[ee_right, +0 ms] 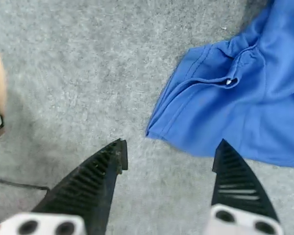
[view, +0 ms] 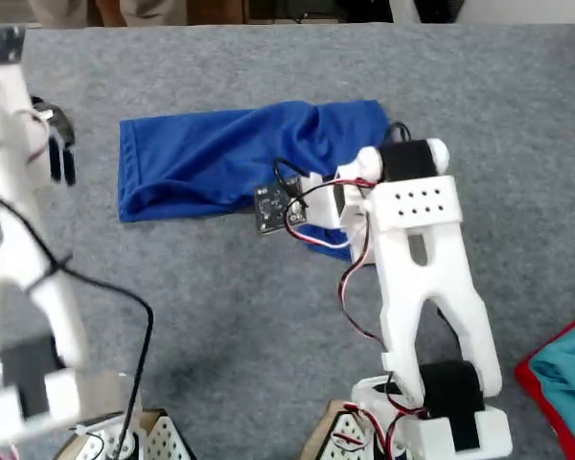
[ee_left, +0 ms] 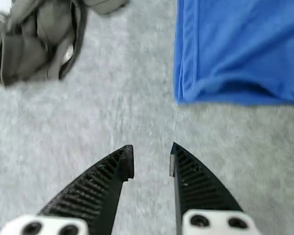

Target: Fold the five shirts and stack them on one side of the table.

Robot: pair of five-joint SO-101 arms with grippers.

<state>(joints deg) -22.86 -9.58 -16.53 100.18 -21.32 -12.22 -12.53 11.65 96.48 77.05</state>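
A blue shirt lies in a long, loosely folded band across the far middle of the grey table. My right gripper hangs open over the table just short of the blue shirt's hemmed corner, with nothing between its fingers. The right arm stands over the shirt's near right end. At the table's left edge my left gripper is open, a short way from the blue shirt's left end. A crumpled grey shirt lies beyond it.
A teal cloth with a red edge sits at the near right corner. Black and red cables hang from the right arm. A black cable trails across the table from the left arm.
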